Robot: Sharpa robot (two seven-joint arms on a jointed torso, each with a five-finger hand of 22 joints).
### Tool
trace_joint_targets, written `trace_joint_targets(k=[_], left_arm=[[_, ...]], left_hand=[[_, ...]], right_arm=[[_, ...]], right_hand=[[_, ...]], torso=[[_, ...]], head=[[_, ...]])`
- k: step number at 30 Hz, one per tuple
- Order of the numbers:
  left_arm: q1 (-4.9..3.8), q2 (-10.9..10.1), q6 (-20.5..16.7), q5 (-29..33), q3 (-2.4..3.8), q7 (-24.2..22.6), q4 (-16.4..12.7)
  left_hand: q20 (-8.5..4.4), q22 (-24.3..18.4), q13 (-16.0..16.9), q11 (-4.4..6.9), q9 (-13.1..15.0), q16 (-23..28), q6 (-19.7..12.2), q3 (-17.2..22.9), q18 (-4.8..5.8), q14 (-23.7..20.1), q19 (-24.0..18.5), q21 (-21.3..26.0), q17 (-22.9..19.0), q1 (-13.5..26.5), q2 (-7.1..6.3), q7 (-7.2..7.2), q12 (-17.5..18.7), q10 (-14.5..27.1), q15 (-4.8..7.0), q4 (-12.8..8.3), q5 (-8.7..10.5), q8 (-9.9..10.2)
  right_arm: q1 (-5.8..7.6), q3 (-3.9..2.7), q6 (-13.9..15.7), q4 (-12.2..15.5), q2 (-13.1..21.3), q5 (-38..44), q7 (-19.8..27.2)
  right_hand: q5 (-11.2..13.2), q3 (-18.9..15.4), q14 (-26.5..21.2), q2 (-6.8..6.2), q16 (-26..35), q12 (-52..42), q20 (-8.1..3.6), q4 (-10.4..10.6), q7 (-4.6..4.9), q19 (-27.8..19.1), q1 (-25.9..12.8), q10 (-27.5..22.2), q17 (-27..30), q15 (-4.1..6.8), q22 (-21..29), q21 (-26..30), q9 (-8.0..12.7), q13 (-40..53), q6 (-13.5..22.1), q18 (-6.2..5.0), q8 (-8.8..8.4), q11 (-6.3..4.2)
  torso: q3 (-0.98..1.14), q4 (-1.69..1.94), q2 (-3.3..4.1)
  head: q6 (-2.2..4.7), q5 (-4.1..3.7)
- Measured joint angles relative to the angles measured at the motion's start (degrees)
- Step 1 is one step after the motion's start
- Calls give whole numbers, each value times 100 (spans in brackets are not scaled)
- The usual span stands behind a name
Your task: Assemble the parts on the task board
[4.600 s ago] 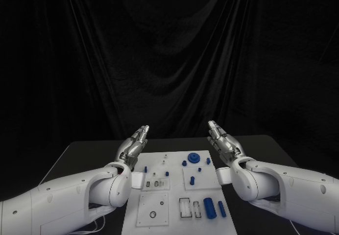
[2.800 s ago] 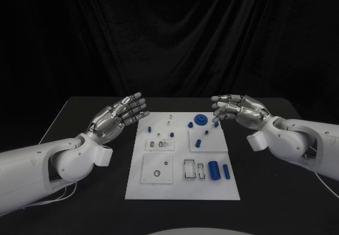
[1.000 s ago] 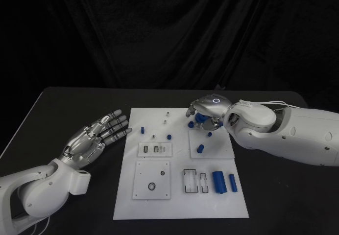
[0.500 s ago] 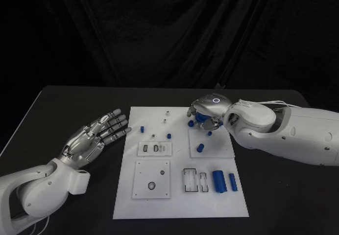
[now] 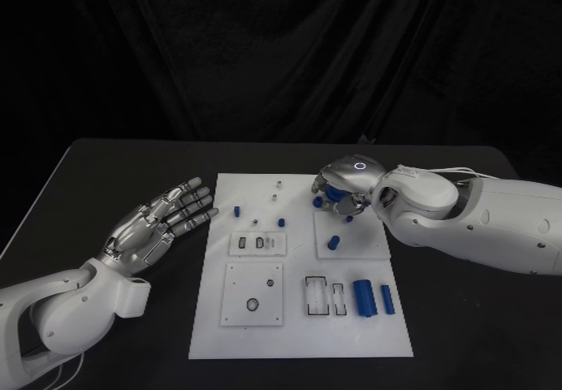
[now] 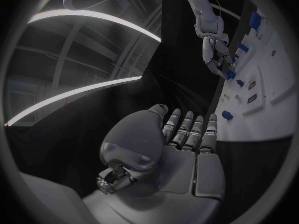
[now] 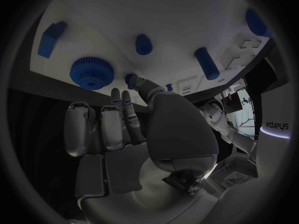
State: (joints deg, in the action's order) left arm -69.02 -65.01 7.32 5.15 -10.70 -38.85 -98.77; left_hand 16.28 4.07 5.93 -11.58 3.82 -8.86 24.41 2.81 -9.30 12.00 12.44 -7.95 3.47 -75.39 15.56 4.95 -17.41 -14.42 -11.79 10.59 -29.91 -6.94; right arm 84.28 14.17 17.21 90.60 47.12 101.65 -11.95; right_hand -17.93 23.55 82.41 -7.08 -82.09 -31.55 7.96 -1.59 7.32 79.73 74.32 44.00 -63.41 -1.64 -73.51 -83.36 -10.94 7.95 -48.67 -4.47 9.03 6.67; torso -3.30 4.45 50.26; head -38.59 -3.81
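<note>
— What's changed around the blue gear (image 7: 91, 72)?
— Very little over the last second. The right robot hand (image 5: 342, 193) hangs over it as it did, fingers drawn in, tips at a small blue peg (image 7: 132, 78) just beside the gear. I can't tell whether the peg is actually pinched.
— So for the task?
— My guess: a grasp is being settled, and nothing has been seated yet.
— The other one?
— The left robot hand (image 5: 158, 224) hasn't moved: palm inward, fingers spread, empty, beside the task board (image 5: 304, 341) above the bench (image 5: 117, 162).
— Counts?
— One gear. Clear of the right robot hand, five blue parts: three short pegs and two cylinders, the cylinders farthest from it. One board, two robot hands.
</note>
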Motion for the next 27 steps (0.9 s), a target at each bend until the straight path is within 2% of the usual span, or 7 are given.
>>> trace_joint_targets(k=[6, 8, 15, 23, 27], left_arm=[[0, 4, 2, 0, -1, 0, 28], [0, 11, 4, 0, -1, 0, 43], [0, 25, 7, 0, -2, 0, 88], [0, 33, 11, 0, -2, -1, 113], [0, 33, 12, -1, -4, -1, 139]], left_hand=[[0, 0, 0, 0, 1, -22, 7, 0, 0, 0, 0, 0, 0, 0, 0, 7, -6, 0, 0, 0, 0, 0], [0, -5, 0, -18, 1, -22, 7, 39, 0, 0, 0, 0, 0, 0, 0, 7, -7, -18, 0, -8, 0, 0], [0, -5, 0, -18, 1, -22, 7, 56, 0, 0, 0, 0, 0, 0, 0, 7, -6, -19, 0, -25, 0, 0], [0, -4, 0, -18, 1, -22, 7, 72, 0, 0, 0, 0, 0, 0, 0, 7, -29, -19, 1, -41, 0, 0], [0, -10, 0, -18, 0, -22, 28, 94, 0, 0, 0, 0, 0, 0, 0, 28, -29, -19, 1, -63, 0, 0]], right_arm=[[-66, -1, 63, -114, -57, -82, 91], [-99, -1, 117, -172, -84, -119, 155], [-156, -5, 235, -292, -157, -211, 328], [-180, -14, 318, -352, -198, -284, 451], [-186, -15, 398, -353, -201, -329, 499]], right_hand=[[0, 27, 24, 0, 0, 74, 18, 27, 20, 18, 0, 152, -72, -24, -40, 0, -23, -33, -87, 0, -23, -2], [-65, 108, 89, 63, -26, 104, -11, 42, -12, 79, 63, 442, -209, 17, -93, -32, -90, -50, -320, 0, 17, -52], [-45, 145, 118, 26, -27, 268, -17, 65, -25, 86, 99, 681, -244, 46, -101, -32, -133, -118, -407, 0, 24, -96], [-44, 186, 140, 51, -27, 376, -49, 106, 31, 118, 127, 901, -227, 69, -97, -32, -178, -153, -523, 0, 22, -142], [-39, 201, 175, 90, -27, 433, -110, 120, 35, 116, 187, 1169, -233, 108, -85, -32, -236, -171, -769, -1, 70, -209]], torso=[[3, -2, 4], [4, 1, 4], [4, 1, 8], [4, 1, 10], [4, 1, 14]], head=[[-18, 1], [-19, -5], [-25, -8], [-36, -13], [-28, -19]])
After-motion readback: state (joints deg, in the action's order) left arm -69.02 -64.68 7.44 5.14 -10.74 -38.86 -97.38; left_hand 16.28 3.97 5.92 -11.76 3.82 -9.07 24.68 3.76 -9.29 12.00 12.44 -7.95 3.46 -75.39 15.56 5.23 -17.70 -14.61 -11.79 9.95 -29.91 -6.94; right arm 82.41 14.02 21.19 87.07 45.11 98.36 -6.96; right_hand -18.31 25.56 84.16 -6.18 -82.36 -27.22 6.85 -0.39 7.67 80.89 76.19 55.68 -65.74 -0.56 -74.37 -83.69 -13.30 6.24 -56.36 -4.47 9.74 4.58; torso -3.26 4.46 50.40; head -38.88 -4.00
